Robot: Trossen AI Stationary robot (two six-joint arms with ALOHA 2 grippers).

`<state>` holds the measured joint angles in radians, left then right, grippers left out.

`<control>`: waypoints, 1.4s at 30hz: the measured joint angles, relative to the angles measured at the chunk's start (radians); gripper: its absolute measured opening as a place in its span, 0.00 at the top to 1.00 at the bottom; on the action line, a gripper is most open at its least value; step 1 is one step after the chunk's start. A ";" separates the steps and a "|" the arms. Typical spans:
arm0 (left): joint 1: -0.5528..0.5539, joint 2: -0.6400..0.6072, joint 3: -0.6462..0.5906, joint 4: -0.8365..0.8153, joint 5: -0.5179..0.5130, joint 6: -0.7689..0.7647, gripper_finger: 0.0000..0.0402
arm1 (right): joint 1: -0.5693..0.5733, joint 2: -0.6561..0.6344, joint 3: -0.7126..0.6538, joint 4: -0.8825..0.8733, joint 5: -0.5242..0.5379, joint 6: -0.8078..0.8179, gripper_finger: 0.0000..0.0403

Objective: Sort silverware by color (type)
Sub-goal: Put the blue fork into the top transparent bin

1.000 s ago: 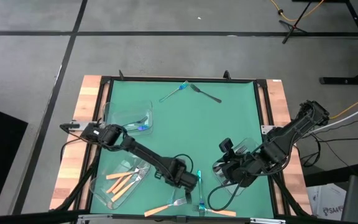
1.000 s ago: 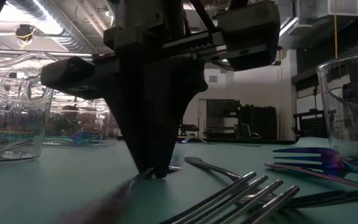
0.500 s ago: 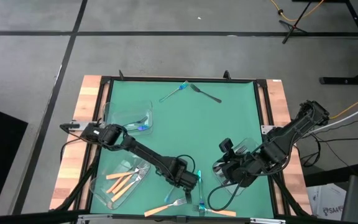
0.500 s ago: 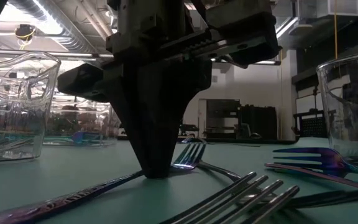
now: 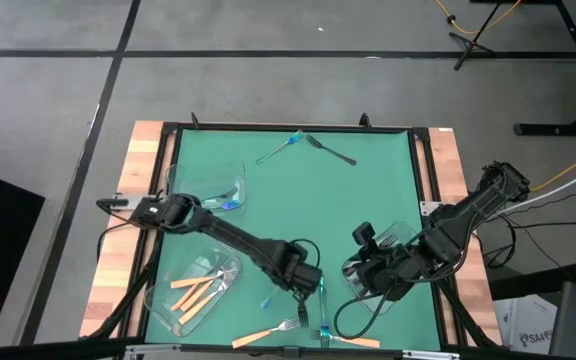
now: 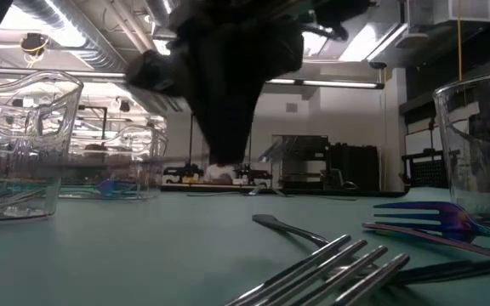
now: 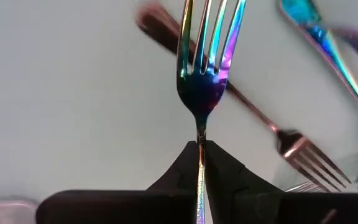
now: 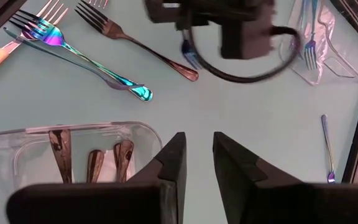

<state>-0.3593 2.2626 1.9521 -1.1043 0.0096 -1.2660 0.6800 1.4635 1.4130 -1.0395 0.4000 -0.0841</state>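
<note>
while the left tool (image 7: 201, 149) is clamped on a blue-teal fork (image 7: 202, 74) by its slim neck, lifted just off the table (image 5: 298, 190), the fork looks light, stiff, slippery; right tool (image 8: 197, 155) waits apart, part-open, empty.

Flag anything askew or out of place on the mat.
Nothing damaged or spilled. Loose forks lie crossed at the mat's near edge and two more at the far edge, unsorted. The left hand holds an iridescent fork.

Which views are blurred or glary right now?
Low view: the left arm is a smeared, backlit silhouette under bright ceiling lights. Left wrist view: the held iridescent fork is fairly sharp, the forks behind it soft. Right wrist view: left arm blurred, clear tray glinting.
</note>
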 joint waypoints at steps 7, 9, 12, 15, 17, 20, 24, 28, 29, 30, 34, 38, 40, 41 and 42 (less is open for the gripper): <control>0.054 -0.022 0.127 -0.268 -0.034 0.225 0.99 | 0.000 0.000 0.000 0.000 0.000 0.000 0.83; 0.069 -0.027 0.175 -0.342 -0.047 0.301 0.99 | 0.000 0.000 0.000 0.001 0.001 0.000 0.83; 0.100 -0.040 0.249 -0.438 -0.076 0.396 0.99 | 0.000 0.000 0.000 0.001 0.016 0.000 0.83; 0.128 -0.063 0.304 -0.468 -0.122 0.491 0.99 | 0.000 0.000 0.000 0.003 0.045 0.000 0.83; 0.144 -0.079 0.325 -0.466 -0.130 0.561 0.99 | 0.000 0.000 0.000 0.004 0.064 0.000 0.83; 0.173 -0.116 0.339 -0.465 -0.130 0.657 0.99 | -0.001 0.000 0.000 0.010 0.081 0.000 0.83; 0.221 -0.170 0.340 -0.468 -0.160 0.739 0.99 | -0.010 0.000 0.000 0.031 0.086 0.000 0.83; 0.266 -0.225 0.340 -0.467 -0.192 0.834 0.99 | -0.053 0.000 0.000 0.055 0.086 0.000 0.83; 0.277 -0.243 0.340 -0.468 -0.197 0.861 0.99 | -0.068 0.000 0.000 0.056 0.086 0.000 0.83; 0.289 -0.257 0.340 -0.467 -0.207 0.890 0.99 | -0.085 0.000 0.000 0.055 0.087 0.000 0.83; 0.343 -0.323 0.340 -0.467 -0.246 0.999 0.99 | -0.168 0.000 0.000 0.055 0.081 0.000 0.83; 0.402 -0.383 0.340 -0.467 -0.281 1.086 0.99 | -0.258 0.000 0.000 0.055 0.079 0.000 0.83; 0.435 -0.415 0.340 -0.467 -0.292 1.122 0.99 | -0.304 0.000 0.000 0.055 0.079 0.000 0.83; 0.452 -0.429 0.340 -0.467 -0.295 1.142 0.99 | -0.326 0.000 0.000 0.055 0.079 0.000 0.83; 0.469 -0.442 0.340 -0.467 -0.296 1.156 0.99 | -0.350 0.000 0.000 0.055 0.078 0.000 0.83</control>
<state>0.1096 1.8211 2.2921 -1.5715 -0.2869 -0.1097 0.3300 1.4635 1.4132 -0.9844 0.4782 -0.0845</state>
